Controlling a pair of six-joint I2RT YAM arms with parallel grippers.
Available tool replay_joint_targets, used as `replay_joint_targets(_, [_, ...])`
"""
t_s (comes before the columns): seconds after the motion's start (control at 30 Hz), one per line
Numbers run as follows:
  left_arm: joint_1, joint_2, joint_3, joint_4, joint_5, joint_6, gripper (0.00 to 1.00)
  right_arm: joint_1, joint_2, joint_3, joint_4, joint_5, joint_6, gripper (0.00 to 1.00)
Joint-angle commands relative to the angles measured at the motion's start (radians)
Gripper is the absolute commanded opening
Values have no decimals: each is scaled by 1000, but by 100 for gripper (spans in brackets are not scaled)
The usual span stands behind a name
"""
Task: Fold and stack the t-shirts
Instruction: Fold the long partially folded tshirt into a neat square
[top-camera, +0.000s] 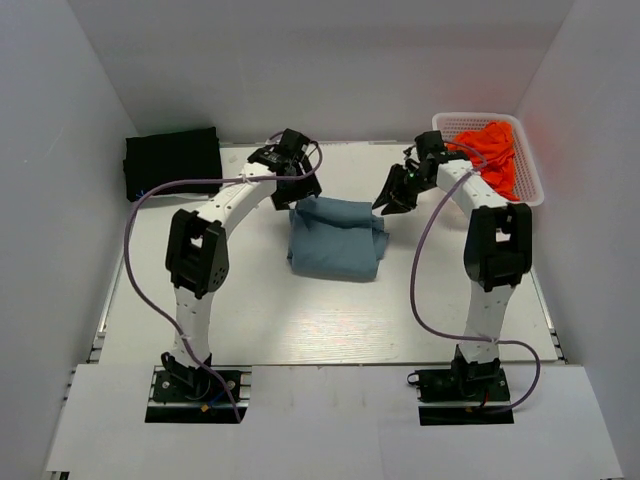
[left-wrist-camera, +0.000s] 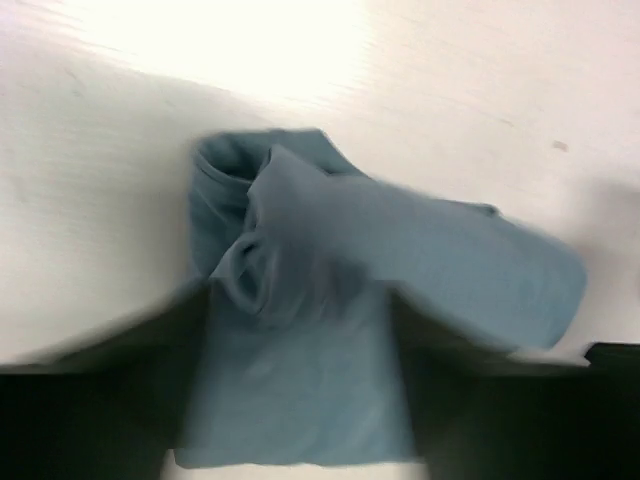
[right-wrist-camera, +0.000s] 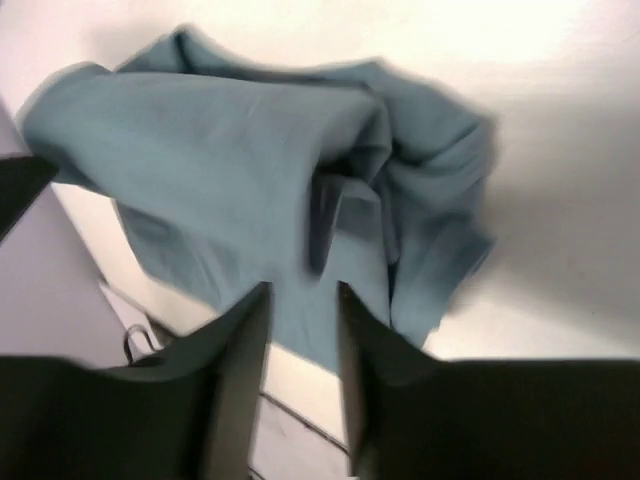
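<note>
A slate-blue t-shirt (top-camera: 335, 240) lies roughly folded and bunched in the middle of the table. It also shows in the left wrist view (left-wrist-camera: 430, 260) and the right wrist view (right-wrist-camera: 220, 160). My left gripper (top-camera: 300, 195) hovers at its far left corner, jaws wide apart, with the cloth showing between them (left-wrist-camera: 298, 300). My right gripper (top-camera: 388, 203) is just off its far right corner, jaws slightly apart and empty (right-wrist-camera: 303, 295). Folded black t-shirts (top-camera: 172, 160) lie at the far left. Orange-red t-shirts (top-camera: 495, 150) sit heaped in the basket.
A white lattice basket (top-camera: 530, 185) stands at the far right corner. White walls close in the table on the left, back and right. Purple cables loop from both arms.
</note>
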Motion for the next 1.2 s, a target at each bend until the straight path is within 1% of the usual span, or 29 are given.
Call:
replay_joint_targets(0.0, [42, 36, 84, 3, -72, 3, 100, -24, 69, 113, -20, 73, -17, 45])
replay_joint_targets(0.03, [52, 50, 114, 3, -72, 29, 100, -27, 98, 212, -33, 101, -17, 51])
replay_joint_targets(0.07, [52, 62, 149, -6, -60, 48, 100, -32, 118, 246, -48, 116, -18, 57])
replay_joint_targets(0.1, [52, 73, 224, -26, -60, 58, 100, -29, 125, 282, -94, 127, -20, 66])
replay_joint_targets(0.13, [52, 73, 249, -40, -60, 83, 100, -25, 123, 356, -111, 174, -26, 90])
replay_joint_targets(0.17, [52, 73, 249, -40, -47, 101, 100, -20, 91, 362, -129, 190, -30, 90])
replay_joint_targets(0.2, [52, 50, 223, -21, -32, 121, 100, -15, 67, 357, -122, 207, -38, 90])
replay_joint_targets(0.23, [52, 29, 191, -1, -6, 155, 100, -11, 44, 268, -76, 202, -38, 90])
replay_joint_targets(0.27, [43, -21, 109, 16, 40, 155, 100, -6, 19, 223, -47, 196, -38, 90])
replay_joint_targets(0.3, [42, -51, 56, 60, 54, 155, 100, -3, -63, 128, -10, 173, -35, 90])
replay_joint_targets(0.33, [33, -78, 4, 90, 63, 155, 100, 6, -84, 47, 81, 166, -38, 90])
replay_joint_targets(0.37, [33, -104, -94, 120, 77, 155, 100, 6, -122, -7, 101, 158, -41, 90])
replay_joint_targets(0.4, [33, -150, -136, 175, 88, 155, 100, 12, -139, -25, 122, 137, -70, 90])
replay_joint_targets(0.47, [33, -180, -227, 228, 97, 183, 100, 25, -150, -60, 147, 146, -81, 90])
replay_joint_targets(0.53, [33, -191, -269, 301, 28, 204, 96, 43, -151, -77, 197, 161, -126, 90])
replay_joint_targets(0.57, [33, -191, -294, 326, 28, 235, 95, 46, -148, -106, 214, 156, -136, 90])
replay_joint_targets(0.6, [33, -191, -294, 349, 17, 250, 92, 52, -141, -111, 260, 156, -164, 90])
replay_joint_targets(0.63, [33, -153, -294, 363, 17, 261, 86, 57, -116, -114, 280, 175, -162, 89])
replay_joint_targets(0.73, [33, -99, -234, 377, 17, 287, 80, 55, -34, -80, 283, 193, -135, 85])
replay_joint_targets(0.77, [33, -80, -213, 386, 17, 287, 74, 55, -23, -72, 303, 196, -133, 83])
replay_joint_targets(0.8, [33, -48, -202, 386, 17, 298, 73, 52, 9, -48, 309, 202, -130, 83])
replay_joint_targets(0.93, [42, 22, -161, 412, 26, 298, 60, 54, 89, 6, 341, 172, -109, 71])
replay_joint_targets(0.97, [42, 32, -150, 421, 26, 298, 54, 55, 121, 12, 357, 154, -98, 68])
replay_joint_targets(1.0, [42, 32, -150, 421, 37, 298, 52, 52, 134, 30, 368, 141, -86, 63])
replay_joint_targets(1.07, [42, 44, -150, 444, 49, 298, 42, 52, 169, 43, 384, 103, -54, 58])
replay_joint_targets(1.1, [42, 53, -150, 444, 49, 298, 34, 54, 175, 44, 409, 89, -37, 56])
replay_joint_targets(1.17, [42, 53, -150, 467, 74, 298, 26, 54, 191, 44, 426, 65, -11, 48])
